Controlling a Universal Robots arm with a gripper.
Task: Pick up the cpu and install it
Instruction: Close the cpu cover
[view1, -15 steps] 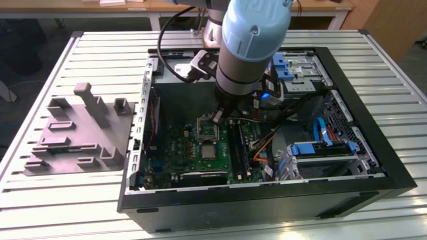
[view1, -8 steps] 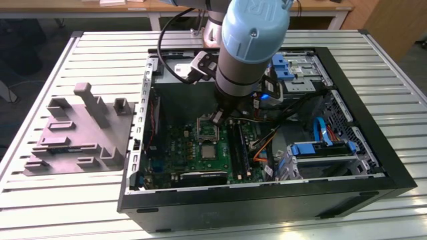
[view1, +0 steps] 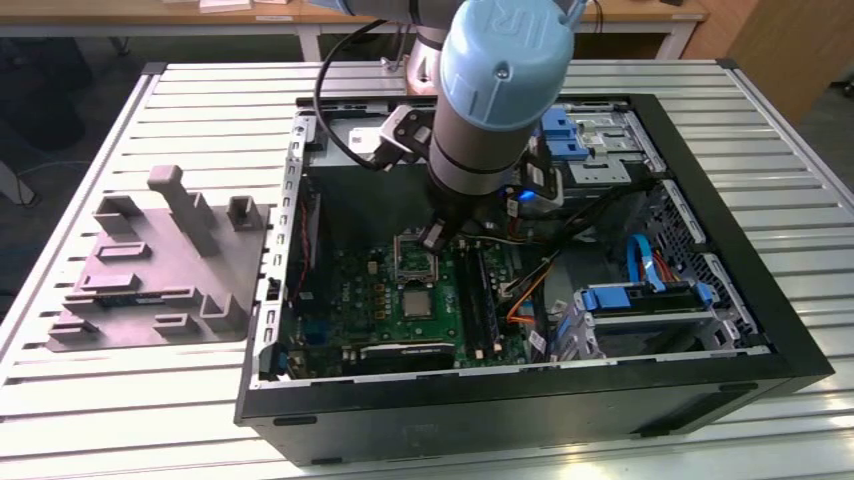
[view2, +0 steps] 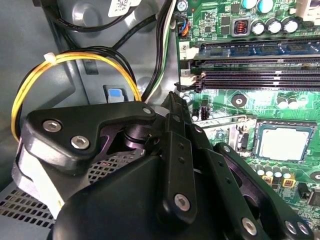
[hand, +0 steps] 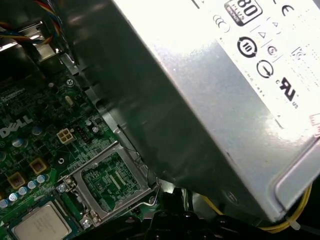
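just an open computer case (view1: 747, 330) and a grey slotted parts tray on slatted metal table (view1: 200, 95).

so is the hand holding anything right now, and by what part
Nothing: the hand hangs low over the motherboard and its tips are shut together. The cpu sits in its socket, apart from the hand in both wrist views.

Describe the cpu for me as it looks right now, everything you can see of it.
The cpu is a small flat square chip with a dull silvery-grey metal top. It lies flat, seated in a dark frame on the green motherboard, beside the socket's open metal frame. Nothing touches its top. The gripper hangs above the board, apart from it.
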